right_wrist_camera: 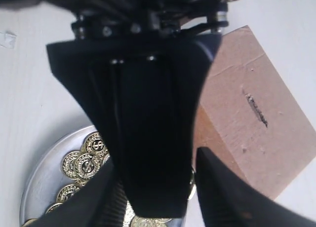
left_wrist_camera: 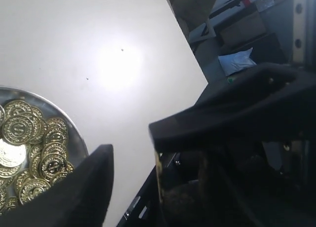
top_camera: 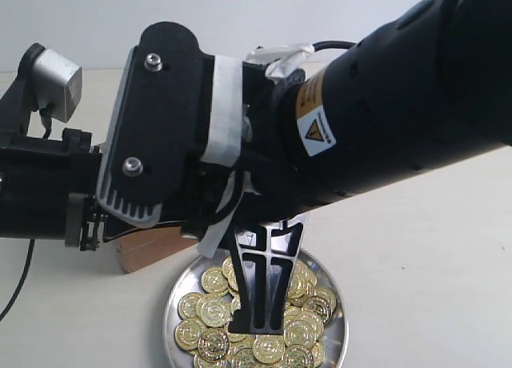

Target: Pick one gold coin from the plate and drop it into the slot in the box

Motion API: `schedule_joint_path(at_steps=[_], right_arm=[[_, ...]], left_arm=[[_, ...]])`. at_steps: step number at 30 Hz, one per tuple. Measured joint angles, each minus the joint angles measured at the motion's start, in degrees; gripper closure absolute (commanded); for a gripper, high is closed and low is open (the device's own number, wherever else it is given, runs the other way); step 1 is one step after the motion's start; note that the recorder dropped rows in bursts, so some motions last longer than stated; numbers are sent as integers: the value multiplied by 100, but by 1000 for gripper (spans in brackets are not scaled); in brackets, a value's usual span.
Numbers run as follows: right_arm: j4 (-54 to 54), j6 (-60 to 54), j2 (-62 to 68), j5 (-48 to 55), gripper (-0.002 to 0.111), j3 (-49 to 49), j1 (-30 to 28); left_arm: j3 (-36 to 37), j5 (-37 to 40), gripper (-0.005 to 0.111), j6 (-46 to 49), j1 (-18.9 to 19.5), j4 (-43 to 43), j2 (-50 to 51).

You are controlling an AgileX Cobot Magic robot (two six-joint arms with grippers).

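The jaws of the right gripper (top_camera: 260, 320) point down at a slant over the round shiny silver metal plate (top_camera: 342, 304), with their tips above the heap of embossed gold coins (top_camera: 214, 310). One broad black finger hides the other in both views of it, so I cannot tell whether they are parted or clenched, or whether a coin sits between them. The left gripper (left_wrist_camera: 131, 140) hangs off to one side of the plate. Its jaws look released, with bare pale counter (top_camera: 424, 248) showing between them and nothing held. The brown rectangular cardboard box (right_wrist_camera: 247, 123) sits just beside the plate, and its short dark slot (right_wrist_camera: 256, 110) lies uncovered in the top face.

The step in hand looks like passing a coin from the right gripper to the left. The left gripper should close on the coin while the right one holds it, and the right should then let go. For the drop, the coin's edge must line up along the slit.
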Motion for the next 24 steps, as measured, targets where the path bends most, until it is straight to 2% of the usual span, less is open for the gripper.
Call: schedule_joint_path(at_steps=[4, 7, 19, 22, 23, 24], right_arm=[[0, 30, 0, 9, 79, 0, 0], [0, 30, 0, 24, 79, 0, 0], [0, 40, 0, 38, 79, 0, 0], [0, 40, 0, 38, 79, 0, 0], [0, 40, 0, 38, 79, 0, 0], [0, 40, 0, 38, 79, 0, 0]], left_arm=[[0, -37, 60, -78, -9, -17, 0], [0, -37, 69, -109, -9, -17, 0], [0, -25, 71, -161, -9, -27, 0], [0, -3, 93, -161, -9, -44, 0], [0, 0, 105, -161, -9, -42, 0], [0, 10, 106, -161, -9, -42, 0]])
